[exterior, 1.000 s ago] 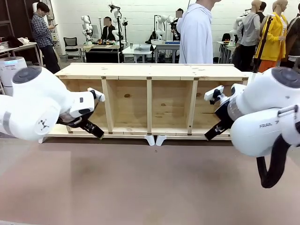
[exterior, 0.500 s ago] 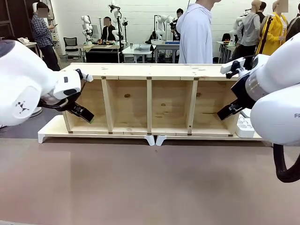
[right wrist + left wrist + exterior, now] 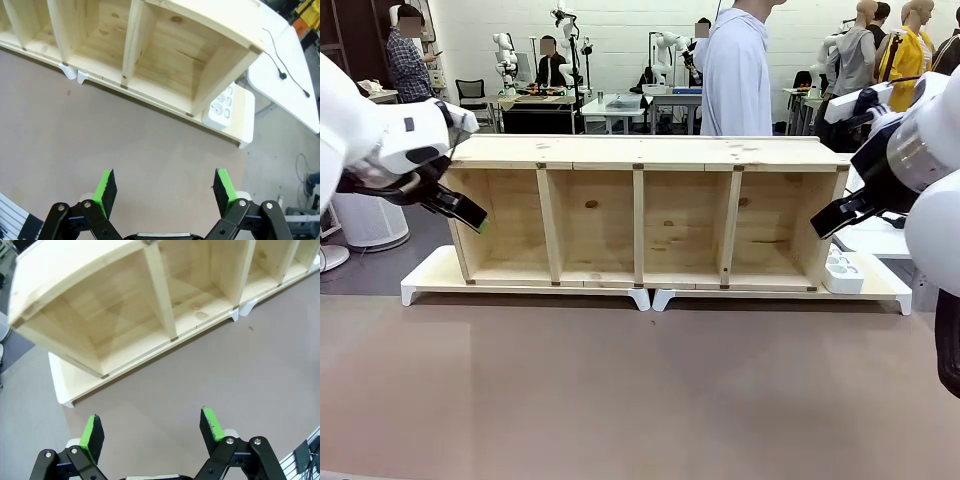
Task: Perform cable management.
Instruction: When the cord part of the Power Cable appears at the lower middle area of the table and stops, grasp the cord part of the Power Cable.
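both end effectors hovering over matte brown tabletop (image 3: 640, 400): left end effector (image 3: 151, 429) and right end effector (image 3: 165, 187) spreading green pads wide. thin black cable (image 3: 283, 76) lying on white tabletop (image 3: 295, 100) beyond boxy pine shelf (image 3: 640, 150).

Seeing pale bare wood across the shelf unit (image 3: 640, 152), matt, with grain and dark knots showing. Finding a smooth, matt, brownish-grey sheet on the tabletop (image 3: 620, 400), hardly reflecting. Noting a pale base board (image 3: 430, 275), smooth and white along its edge, and a white hard-plastic power strip (image 3: 221, 107) with a slight sheen. Catching glossy white shells on the left arm (image 3: 380, 145) and right arm (image 3: 930, 160). Reading matt black on the left gripper (image 3: 151, 427) and right gripper (image 3: 165, 187), tipped with bright green rubbery-looking pads (image 3: 223, 186). Picking out the cable (image 3: 283, 76), thin, black and smooth, on a plain white table (image 3: 280, 100). Seeing soft pale cloth on the person's top (image 3: 735, 85).
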You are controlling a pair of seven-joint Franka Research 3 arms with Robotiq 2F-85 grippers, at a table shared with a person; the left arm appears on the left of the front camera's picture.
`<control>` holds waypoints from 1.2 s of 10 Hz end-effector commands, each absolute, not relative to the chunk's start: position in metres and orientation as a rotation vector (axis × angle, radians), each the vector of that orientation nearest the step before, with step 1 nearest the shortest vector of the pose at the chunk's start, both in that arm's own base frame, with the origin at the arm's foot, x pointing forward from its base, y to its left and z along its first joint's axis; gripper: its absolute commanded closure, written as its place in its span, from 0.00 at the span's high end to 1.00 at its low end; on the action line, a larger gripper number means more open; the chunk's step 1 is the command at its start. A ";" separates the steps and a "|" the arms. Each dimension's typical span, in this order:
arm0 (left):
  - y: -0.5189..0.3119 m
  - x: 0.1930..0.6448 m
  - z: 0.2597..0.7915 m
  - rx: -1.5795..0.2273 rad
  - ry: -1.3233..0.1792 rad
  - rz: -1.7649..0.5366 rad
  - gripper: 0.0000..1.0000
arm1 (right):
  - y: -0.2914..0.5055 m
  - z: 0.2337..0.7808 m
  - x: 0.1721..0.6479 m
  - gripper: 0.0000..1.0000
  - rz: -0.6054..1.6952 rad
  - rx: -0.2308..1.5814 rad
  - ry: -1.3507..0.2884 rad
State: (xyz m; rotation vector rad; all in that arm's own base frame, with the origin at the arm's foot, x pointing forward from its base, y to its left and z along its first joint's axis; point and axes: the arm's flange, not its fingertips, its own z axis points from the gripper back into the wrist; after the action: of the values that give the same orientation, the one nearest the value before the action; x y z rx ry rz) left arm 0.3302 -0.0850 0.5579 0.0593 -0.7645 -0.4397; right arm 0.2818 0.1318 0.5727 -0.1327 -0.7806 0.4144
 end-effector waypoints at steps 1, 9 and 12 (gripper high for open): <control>-0.035 0.206 0.426 0.048 -0.789 -0.355 1.00 | 0.084 0.457 0.202 1.00 0.367 -0.105 -0.794; -0.040 0.323 0.568 0.016 -0.751 -0.329 1.00 | 0.125 0.582 0.270 1.00 0.353 -0.112 -0.783; -0.040 0.323 0.568 0.016 -0.751 -0.329 1.00 | 0.125 0.582 0.270 1.00 0.353 -0.112 -0.783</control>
State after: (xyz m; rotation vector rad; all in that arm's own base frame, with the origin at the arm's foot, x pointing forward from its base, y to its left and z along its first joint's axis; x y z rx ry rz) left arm 0.3234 -0.0411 0.5680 0.0165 -0.7495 -0.3376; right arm 0.2698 0.1253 0.5816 -0.1132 -0.7832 0.3552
